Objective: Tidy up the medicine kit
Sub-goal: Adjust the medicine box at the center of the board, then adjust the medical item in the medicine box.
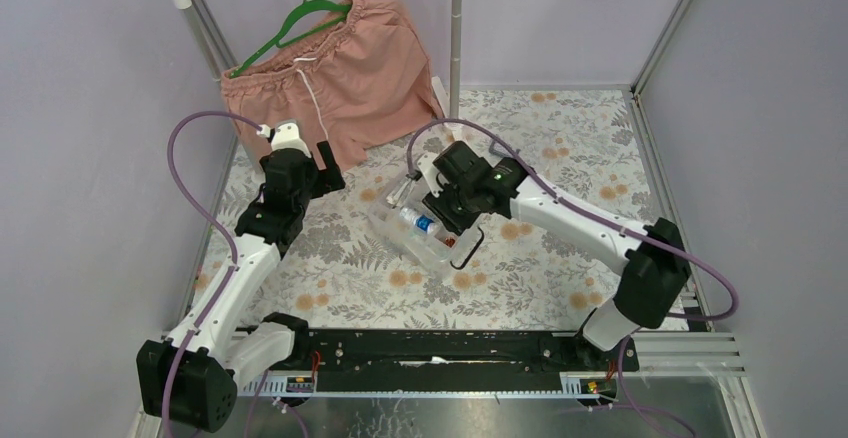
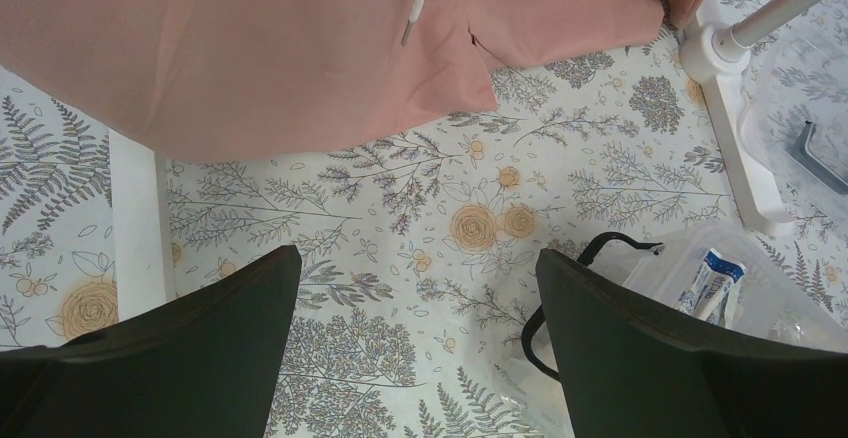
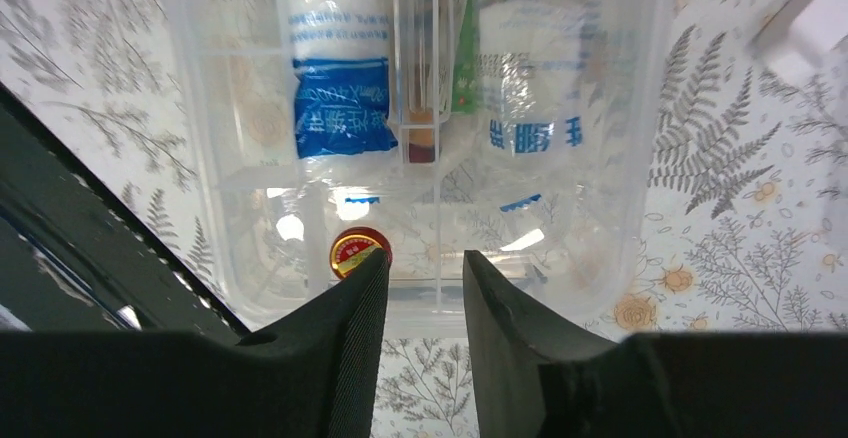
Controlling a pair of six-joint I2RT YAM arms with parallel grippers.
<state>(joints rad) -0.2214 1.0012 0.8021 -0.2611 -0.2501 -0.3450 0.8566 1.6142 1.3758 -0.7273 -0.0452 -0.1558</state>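
Observation:
The medicine kit (image 1: 428,238) is a clear box lying open on the flowered table in the middle of the top view. My right gripper (image 1: 442,220) hangs over it. In the right wrist view the right gripper (image 3: 425,263) is open a little at the box's near wall (image 3: 620,158), with nothing between its fingers. Inside lie two wrapped bandage rolls (image 3: 340,68) (image 3: 530,78), a green sachet (image 3: 462,68) and a small red-lidded tin (image 3: 355,250). My left gripper (image 2: 418,258) stands wide open over bare table, left of the box's black handle (image 2: 610,248).
Pink shorts (image 1: 340,78) hang on a green hanger from a rack at the back left. The rack's upright pole (image 1: 455,28) and white foot (image 2: 735,108) stand just behind the kit. A clear piece with a dark handle (image 2: 815,148) lies beyond the foot.

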